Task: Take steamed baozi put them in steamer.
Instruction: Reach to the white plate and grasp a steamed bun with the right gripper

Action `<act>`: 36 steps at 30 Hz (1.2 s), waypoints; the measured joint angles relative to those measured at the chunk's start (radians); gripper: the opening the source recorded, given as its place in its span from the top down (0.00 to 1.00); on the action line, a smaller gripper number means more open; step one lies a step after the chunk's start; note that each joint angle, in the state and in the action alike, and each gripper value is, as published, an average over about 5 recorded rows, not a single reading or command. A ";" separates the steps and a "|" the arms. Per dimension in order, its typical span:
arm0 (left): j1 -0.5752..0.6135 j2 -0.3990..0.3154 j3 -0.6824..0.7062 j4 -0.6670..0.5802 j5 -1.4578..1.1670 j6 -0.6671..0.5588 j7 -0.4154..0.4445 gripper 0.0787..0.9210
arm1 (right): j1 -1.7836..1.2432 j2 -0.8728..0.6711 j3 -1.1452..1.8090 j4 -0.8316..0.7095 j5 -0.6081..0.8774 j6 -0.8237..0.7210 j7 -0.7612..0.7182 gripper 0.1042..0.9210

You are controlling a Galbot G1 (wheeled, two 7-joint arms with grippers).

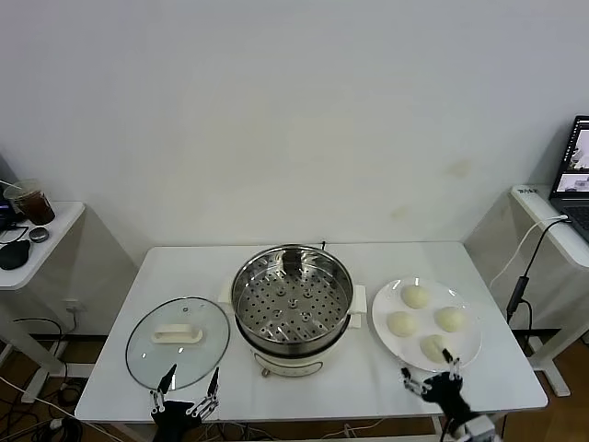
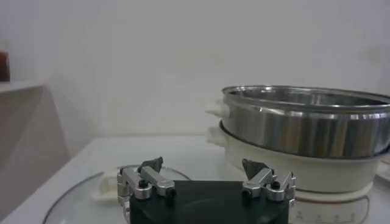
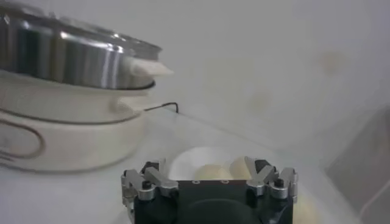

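Both grippers hang released and empty. Four smooth round buns [image 1: 415,296] lie just beyond the right gripper [image 1: 431,379]. The shiny perforated steel steamer [image 1: 292,296] stands between it and the left gripper [image 1: 187,387].

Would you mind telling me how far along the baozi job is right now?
Done: nothing; the steamer holds only its bare perforated tray. In hand: nothing; the left gripper and right gripper hover open at the table's near edge. Left: all four baozi sit on the plate.
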 measured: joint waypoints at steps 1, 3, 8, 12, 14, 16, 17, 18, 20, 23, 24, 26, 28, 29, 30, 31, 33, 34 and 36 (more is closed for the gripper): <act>-0.001 0.000 -0.001 0.000 0.002 -0.001 0.000 0.12 | 0.010 -0.013 -0.001 -0.004 -0.012 -0.004 -0.007 0.12; -0.003 0.001 -0.004 0.001 0.009 -0.003 0.000 0.12 | 0.043 -0.054 -0.005 -0.018 -0.049 -0.015 -0.031 0.12; -0.007 -0.005 -0.012 0.005 0.038 -0.011 -0.007 0.12 | 0.177 -0.202 -0.044 -0.085 -0.178 -0.033 -0.140 0.12; -0.003 -0.014 -0.015 0.007 0.072 -0.018 -0.017 0.12 | 0.328 -0.306 -0.119 -0.159 -0.266 -0.032 -0.244 0.12; 0.000 -0.018 -0.017 0.005 0.089 -0.019 -0.022 0.12 | 0.417 -0.343 -0.171 -0.202 -0.303 -0.027 -0.298 0.12; 0.002 -0.023 -0.021 0.003 0.104 -0.019 -0.028 0.12 | 0.510 -0.371 -0.232 -0.247 -0.336 -0.022 -0.354 0.12; 0.003 -0.025 -0.023 0.003 0.111 -0.019 -0.031 0.12 | 0.558 -0.382 -0.266 -0.271 -0.352 -0.020 -0.382 0.12; 0.005 -0.027 -0.025 0.002 0.117 -0.019 -0.034 0.12 | 0.608 -0.392 -0.302 -0.295 -0.366 -0.019 -0.412 0.12; 0.007 -0.031 -0.030 0.001 0.126 -0.019 -0.039 0.12 | 0.707 -0.405 -0.377 -0.346 -0.391 -0.017 -0.469 0.12; 0.012 -0.038 -0.037 0.000 0.136 -0.019 -0.046 0.12 | 0.855 -0.413 -0.494 -0.425 -0.418 -0.012 -0.555 0.12; 0.014 -0.040 -0.040 -0.001 0.138 -0.020 -0.048 0.12 | 0.902 -0.413 -0.533 -0.452 -0.424 -0.011 -0.582 0.12; 0.018 -0.043 -0.045 -0.003 0.143 -0.020 -0.050 0.12 | 0.990 -0.410 -0.610 -0.505 -0.431 -0.010 -0.635 0.12; 0.020 -0.046 -0.051 -0.007 0.148 -0.020 -0.050 0.12 | 1.069 -0.405 -0.684 -0.556 -0.433 -0.014 -0.682 0.12; 0.020 -0.049 -0.054 -0.009 0.150 -0.020 -0.049 0.12 | 1.106 -0.402 -0.721 -0.581 -0.433 -0.018 -0.702 0.12; 0.020 -0.051 -0.057 -0.010 0.152 -0.020 -0.047 0.12 | 1.139 -0.399 -0.755 -0.604 -0.432 -0.024 -0.720 0.12; 0.020 -0.053 -0.060 -0.012 0.154 -0.019 -0.046 0.12 | 1.170 -0.395 -0.789 -0.627 -0.431 -0.031 -0.737 0.12; 0.018 -0.056 -0.066 -0.014 0.157 -0.019 -0.044 0.12 | 1.222 -0.388 -0.850 -0.669 -0.427 -0.044 -0.766 0.12; 0.018 -0.057 -0.068 -0.014 0.158 -0.018 -0.043 0.12 | 1.243 -0.383 -0.876 -0.689 -0.424 -0.050 -0.778 0.12; 0.018 -0.057 -0.073 -0.014 0.161 -0.018 -0.042 0.12 | 1.280 -0.374 -0.922 -0.728 -0.419 -0.059 -0.798 0.12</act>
